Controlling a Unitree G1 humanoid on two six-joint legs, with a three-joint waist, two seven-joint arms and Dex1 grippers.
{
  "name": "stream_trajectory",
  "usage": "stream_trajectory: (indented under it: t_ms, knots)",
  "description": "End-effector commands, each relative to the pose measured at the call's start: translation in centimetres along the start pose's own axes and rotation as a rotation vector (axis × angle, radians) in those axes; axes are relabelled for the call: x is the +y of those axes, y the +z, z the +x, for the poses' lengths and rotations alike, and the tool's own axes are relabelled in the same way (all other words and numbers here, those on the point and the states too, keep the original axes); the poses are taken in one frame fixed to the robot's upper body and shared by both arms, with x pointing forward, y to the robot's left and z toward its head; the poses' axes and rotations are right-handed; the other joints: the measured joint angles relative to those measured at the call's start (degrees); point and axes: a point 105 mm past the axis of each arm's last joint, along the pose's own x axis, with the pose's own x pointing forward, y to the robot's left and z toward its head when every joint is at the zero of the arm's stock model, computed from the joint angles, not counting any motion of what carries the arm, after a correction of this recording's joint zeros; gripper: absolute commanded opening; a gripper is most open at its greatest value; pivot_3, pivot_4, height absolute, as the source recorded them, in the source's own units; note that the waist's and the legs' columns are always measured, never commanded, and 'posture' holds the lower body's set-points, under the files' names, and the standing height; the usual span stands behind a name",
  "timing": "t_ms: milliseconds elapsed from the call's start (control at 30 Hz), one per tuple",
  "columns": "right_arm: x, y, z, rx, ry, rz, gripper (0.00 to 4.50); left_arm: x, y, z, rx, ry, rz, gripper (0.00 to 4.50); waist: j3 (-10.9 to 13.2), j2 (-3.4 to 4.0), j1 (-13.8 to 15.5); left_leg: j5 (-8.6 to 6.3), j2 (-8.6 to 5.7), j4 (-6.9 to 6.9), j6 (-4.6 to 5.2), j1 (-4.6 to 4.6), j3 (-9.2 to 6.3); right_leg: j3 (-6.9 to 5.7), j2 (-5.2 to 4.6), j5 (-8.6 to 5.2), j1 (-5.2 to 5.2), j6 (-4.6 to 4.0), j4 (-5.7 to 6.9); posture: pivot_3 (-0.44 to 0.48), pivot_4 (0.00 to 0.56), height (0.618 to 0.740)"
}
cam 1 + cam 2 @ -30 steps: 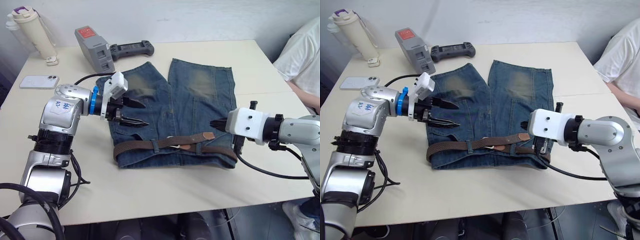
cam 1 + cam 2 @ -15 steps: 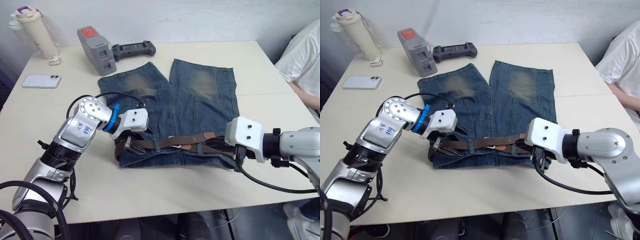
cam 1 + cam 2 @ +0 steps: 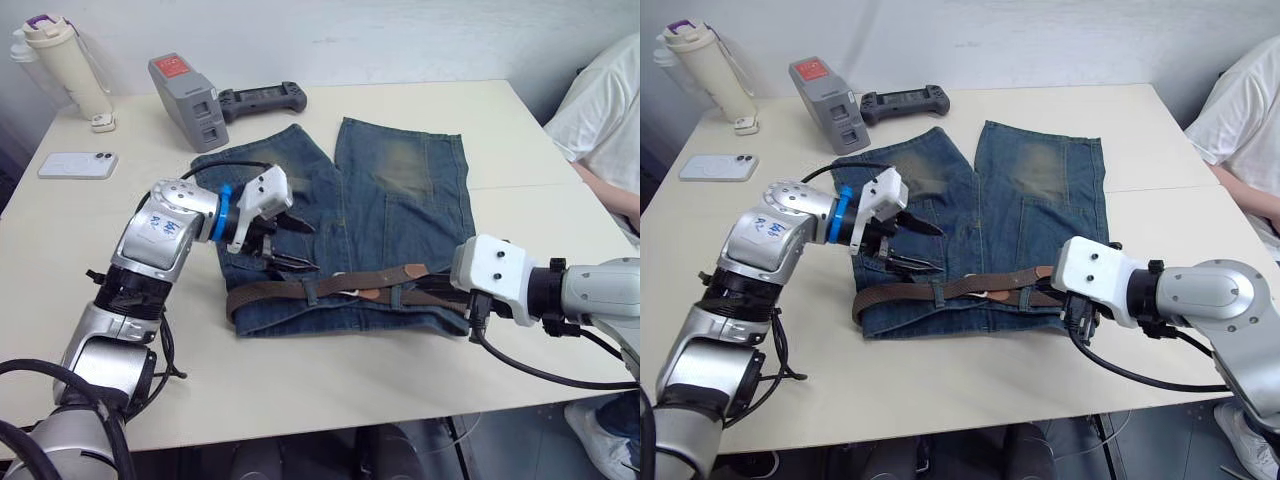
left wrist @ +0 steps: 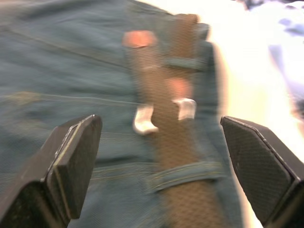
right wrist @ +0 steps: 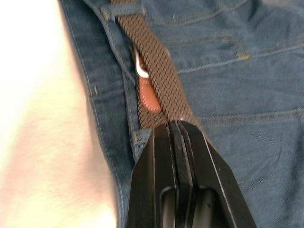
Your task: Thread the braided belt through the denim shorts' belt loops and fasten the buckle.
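Nearest, along the waistband of the denim shorts [image 3: 350, 215]: braided belt [image 3: 300, 291] run through the belt loops [image 3: 311, 291], tan tip lying over the strap near the middle, silver buckle [image 4: 164, 113] just beside it, seemingly not yet pinned. At the robot's right end of the waistband, right gripper [image 5: 174, 128] clenched tight with the braided strap running in under the fingertips (probably pinning that end so the belt stays taut, though an actual grasp cannot be told). Further back, left gripper [image 3: 292, 243] hovering over the left leg, fingers [image 4: 71, 164] spread wide and holding nothing, aimed at the buckle, likely lining up a grab. Beyond: phone [image 3: 78, 165], bottle [image 3: 63, 62], grey device [image 3: 189, 89] with a red label, writing unreadable
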Motion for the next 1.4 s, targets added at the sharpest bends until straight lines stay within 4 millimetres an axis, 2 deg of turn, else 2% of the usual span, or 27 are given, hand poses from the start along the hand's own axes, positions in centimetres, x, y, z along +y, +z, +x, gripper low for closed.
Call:
stream_trajectory:
  t_ms: [33,167,233,433,533,700,800,1067,1400]
  knots:
    - [-0.3,0.9,-0.2,-0.014,-0.033,-0.050,0.00,3.6,-2.9,0.1,0.168,0.207,0.043,4.42,0.0,0.00,0.1,0.00,0.00,0.01,0.00,0.00,0.00,0.00,0.00,0.00,0.00,0.00,0.00,0.000,0.150,0.740]
    - [-0.1,1.0,-0.1,-0.018,-0.030,-0.048,0.00,5.6,-4.2,-0.1,0.222,0.318,0.022,4.42,0.0,-0.03,0.3,-0.04,0.00,0.08,0.04,-0.06,-0.01,-0.01,0.00,0.00,0.00,0.00,-0.01,0.000,0.150,0.740]
    - [0.0,1.6,-0.1,-0.049,-0.025,-0.037,0.00,6.0,-5.0,0.0,0.244,0.342,0.002,4.42,0.0,-0.03,0.2,-0.06,0.00,0.09,0.05,-0.06,0.00,-0.01,0.00,0.00,0.00,0.00,-0.01,0.000,0.150,0.740]
    - [0.6,3.8,-0.6,-0.136,0.035,0.008,0.00,5.0,-7.2,0.6,0.316,0.269,-0.023,4.42,0.0,-0.02,0.1,-0.06,0.01,0.06,0.05,-0.02,0.00,-0.01,0.00,0.00,0.00,0.00,0.01,0.000,0.150,0.740]
    - [0.4,4.3,-1.0,-0.155,0.046,0.017,0.00,4.8,-8.2,1.0,0.350,0.255,-0.032,3.60,0.0,-0.02,0.1,-0.06,0.01,0.08,0.05,-0.02,0.00,-0.01,0.00,0.00,0.02,0.00,0.01,0.000,0.150,0.740]
    - [-0.1,4.9,-1.3,-0.176,0.035,0.021,0.00,5.6,-8.8,0.4,0.358,0.294,-0.047,1.46,0.0,-0.01,0.1,-0.07,0.02,0.22,0.07,0.04,-0.02,0.00,-0.01,0.00,0.09,0.00,0.00,0.000,0.150,0.740]
    - [-0.2,4.8,-1.3,-0.173,0.035,0.021,0.00,6.3,-8.2,-0.1,0.344,0.314,-0.029,0.09,0.0,0.00,0.1,-0.08,0.02,0.28,0.08,0.04,-0.03,0.00,-0.01,0.00,0.09,0.00,0.01,0.000,0.150,0.740]
    - [-0.5,4.7,-1.3,-0.164,0.003,0.021,0.00,9.4,-6.3,-0.2,0.308,0.469,0.066,0.04,0.0,-0.01,0.2,-0.09,0.02,0.36,0.10,0.02,-0.04,0.00,-0.02,0.00,0.08,0.00,0.00,0.000,0.150,0.740]
    - [-0.6,4.1,-1.2,-0.141,-0.022,0.021,0.00,11.5,-5.9,-1.8,0.383,0.620,0.161,0.04,0.0,-0.03,-0.1,-0.11,0.02,0.25,0.12,-0.02,-0.01,-0.01,-0.02,0.00,0.04,0.01,0.06,0.000,0.150,0.740]
